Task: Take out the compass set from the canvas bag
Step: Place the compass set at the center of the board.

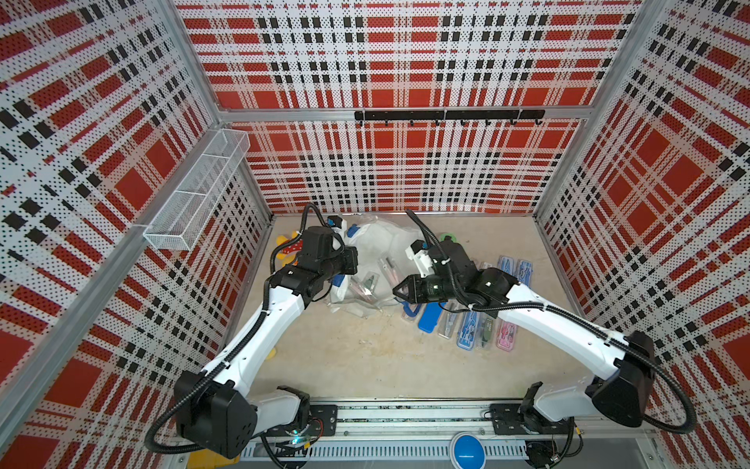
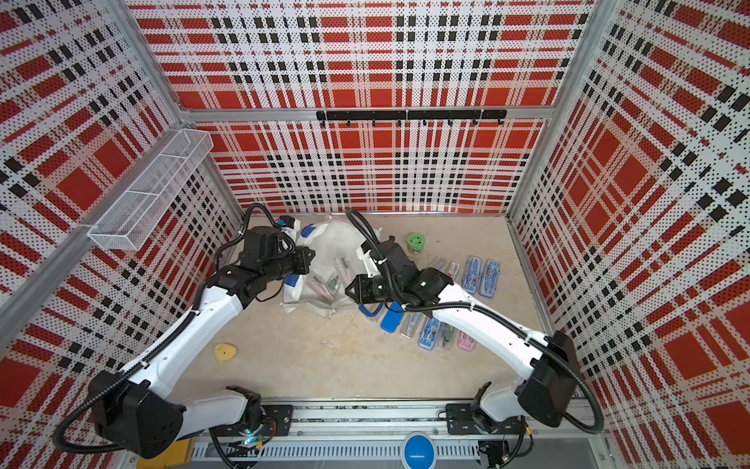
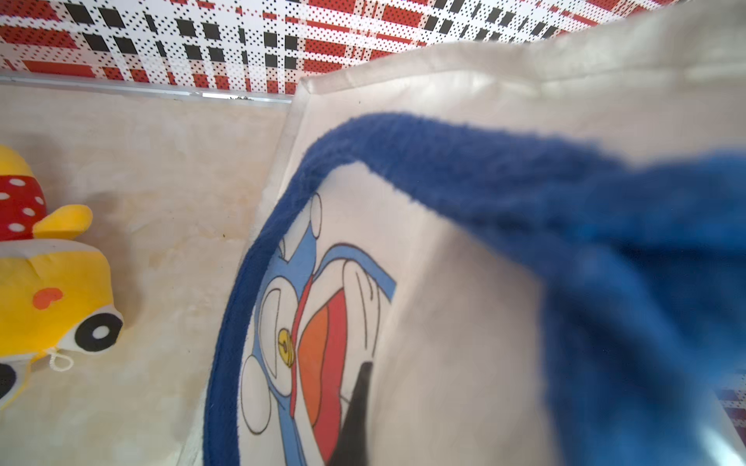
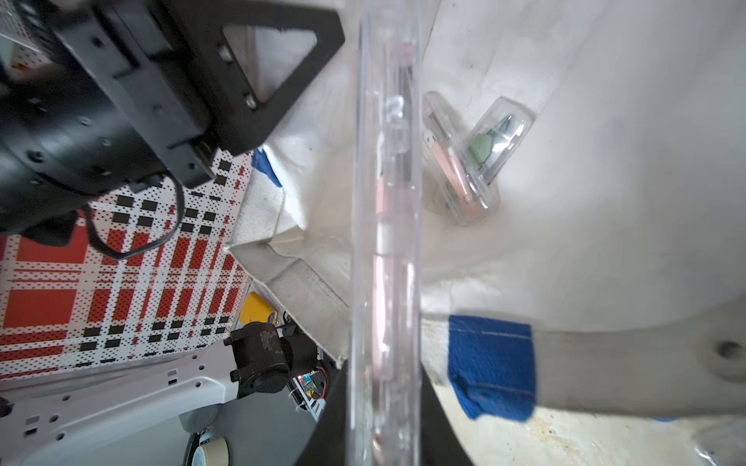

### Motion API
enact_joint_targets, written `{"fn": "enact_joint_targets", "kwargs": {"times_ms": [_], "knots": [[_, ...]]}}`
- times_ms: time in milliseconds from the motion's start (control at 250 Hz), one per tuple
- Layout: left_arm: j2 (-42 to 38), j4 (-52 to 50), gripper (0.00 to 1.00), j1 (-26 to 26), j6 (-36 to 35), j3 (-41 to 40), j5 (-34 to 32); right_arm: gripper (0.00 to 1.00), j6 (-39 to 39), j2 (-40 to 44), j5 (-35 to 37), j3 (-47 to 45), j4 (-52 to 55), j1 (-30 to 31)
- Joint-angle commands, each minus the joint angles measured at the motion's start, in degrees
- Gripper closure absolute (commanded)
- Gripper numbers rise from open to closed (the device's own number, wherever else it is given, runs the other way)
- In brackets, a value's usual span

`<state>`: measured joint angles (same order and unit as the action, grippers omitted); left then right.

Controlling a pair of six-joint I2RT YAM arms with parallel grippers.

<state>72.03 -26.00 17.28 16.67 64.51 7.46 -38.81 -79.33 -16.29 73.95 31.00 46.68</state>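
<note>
In both top views the canvas bag (image 1: pixel 377 243) (image 2: pixel 337 243) is lying crumpled at the back of the bench (image 1: pixel 365 357), between the two arms, with its mouth facing forward. The left gripper (image 1: pixel 351 260) is reaching in at its left edge and the right gripper (image 1: pixel 399 290) at its mouth. A yellow plush toy (image 1: pixel 286 243) is sitting by the left wall, and a row of compass cases (image 1: pixel 470 329) is lying on the bench under the right arm. In the left wrist view the bag's blue strap (image 3: pixel 444 153) is looping over the cartoon cat print (image 3: pixel 319 322). One black finger (image 3: pixel 357 403) is lying against the fabric. The left fingers are pressing together, but I cannot tell whether they are pinching the strap. In the right wrist view the right fingers (image 4: pixel 323 427) are pinching a clear compass set (image 4: pixel 387 242) by its near end. The case is reaching across the bag's rim, beside a blue patch (image 4: pixel 492 363). Two more clear cases (image 4: pixel 472 161) are lying crossed inside the bag. The left gripper is showing at the rim.
</note>
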Motion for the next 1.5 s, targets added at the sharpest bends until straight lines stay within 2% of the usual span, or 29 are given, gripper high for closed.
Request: {"fn": "enact_joint_targets", "kwargs": {"times_ms": [0,312,448,704,792,1060,1497], "knots": [[-2.07,-1.81,1.00,-1.73,0.99,2.46,-0.87,0.95,-0.47,4.81,0.81,-1.64,-0.28,-3.04],[-2.07,-3.92,1.00,-3.20,1.37,3.78,-0.70,0.95,-3.46,15.62,-1.26,-12.10,2.29,-17.25],[-2.49,-5.00,1.00,-4.86,1.79,4.29,-0.22,0.94,-5.27,14.82,-1.28,-15.13,0.37,-18.56],[-3.96,-8.57,1.00,-8.65,1.85,5.41,0.24,0.94,-15.49,1.95,-1.34,-18.96,-15.44,-18.23],[-4.64,-9.58,1.00,-9.41,1.35,5.37,0.34,0.93,-17.27,-4.95,-0.96,-16.15,-18.68,-18.03],[-6.53,-9.96,1.00,-10.54,1.16,4.42,1.13,0.98,-23.15,-23.53,1.01,-4.72,-24.97,-18.02],[-8.78,-10.39,1.00,-10.84,1.36,2.40,1.76,0.95,-40.26,-37.66,3.76,-0.57,-39.80,-18.90]]}}
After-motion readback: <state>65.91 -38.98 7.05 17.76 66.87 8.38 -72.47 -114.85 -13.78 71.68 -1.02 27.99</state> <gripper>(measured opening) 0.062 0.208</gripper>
